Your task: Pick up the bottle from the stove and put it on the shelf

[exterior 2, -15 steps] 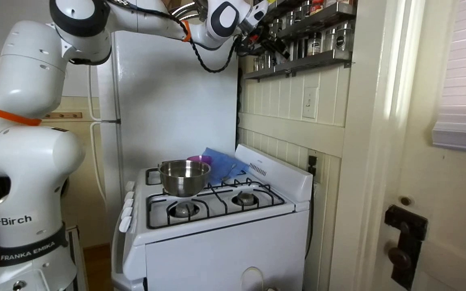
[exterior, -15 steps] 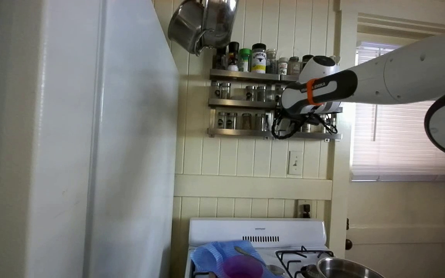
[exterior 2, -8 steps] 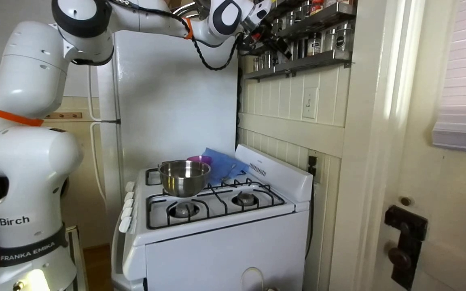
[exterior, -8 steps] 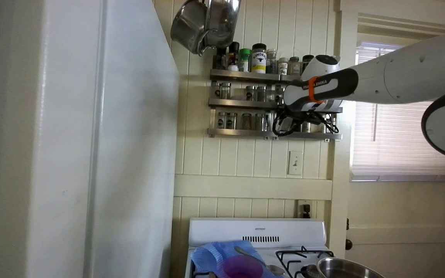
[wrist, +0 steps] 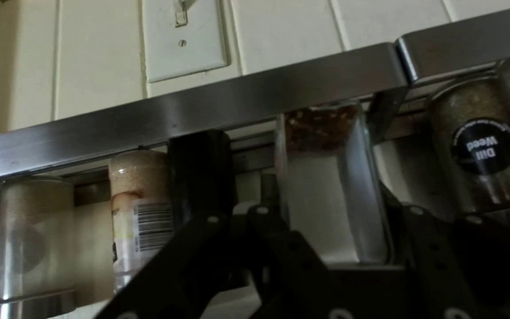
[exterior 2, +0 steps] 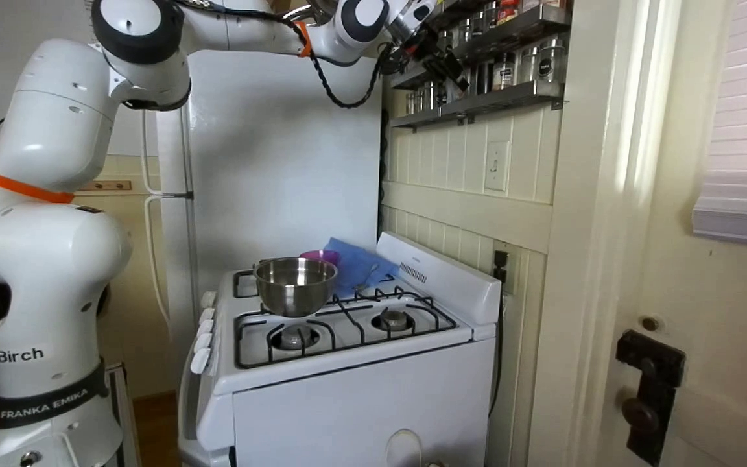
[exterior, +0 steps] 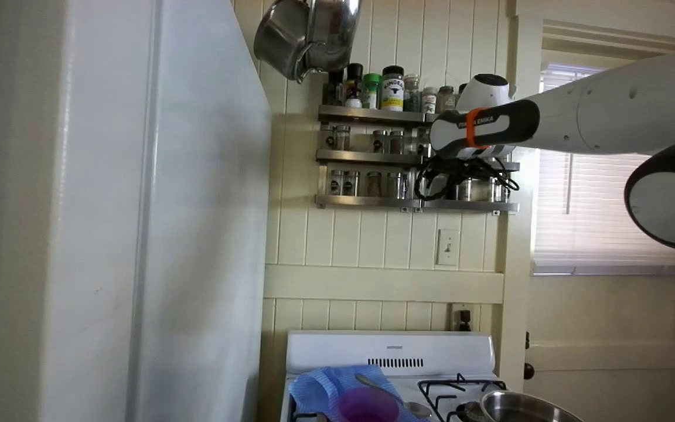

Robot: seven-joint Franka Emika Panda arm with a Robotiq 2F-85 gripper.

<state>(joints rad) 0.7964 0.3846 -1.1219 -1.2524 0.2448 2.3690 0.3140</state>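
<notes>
Far over on the left in an exterior view, the white robot arm [exterior 2: 56, 246] stands on its base and reaches up high past the fridge [exterior 2: 283, 168]. Next along, well below, comes the white stove [exterior 2: 360, 402]. A steel bowl [exterior 2: 296, 292] stands on it, with a pink cup [exterior: 368, 404] behind, and then a blue cloth [exterior 2: 351, 259] with a spoon [exterior: 367, 381] lying over it.

Higher and further right, the end effector [wrist: 332, 201] is up at the lowest tier of the shelf [wrist: 193, 104]. Across the wrist view, where lettering comes out upside down, I see a clear jar [wrist: 36, 239], a jar with a barcode [wrist: 148, 212], a black container [wrist: 202, 177], then the bottle [wrist: 321, 190], clear and square-sided, something reddish-brown at one end. The fingers [wrist: 297, 252] are drawn in on both sides of it, holding it. That reddish end is right by the shelf's front edge; whether the bottle rests on the shelf I can't tell. Past it stands a jar marked Dill Weed [wrist: 481, 146].

Below the shelf is a light switch [exterior 2: 497, 165], and at far right a door [exterior 2: 730, 363] with a dark knob [exterior 2: 642, 415] and a pale blind [exterior 2: 746, 130].
</notes>
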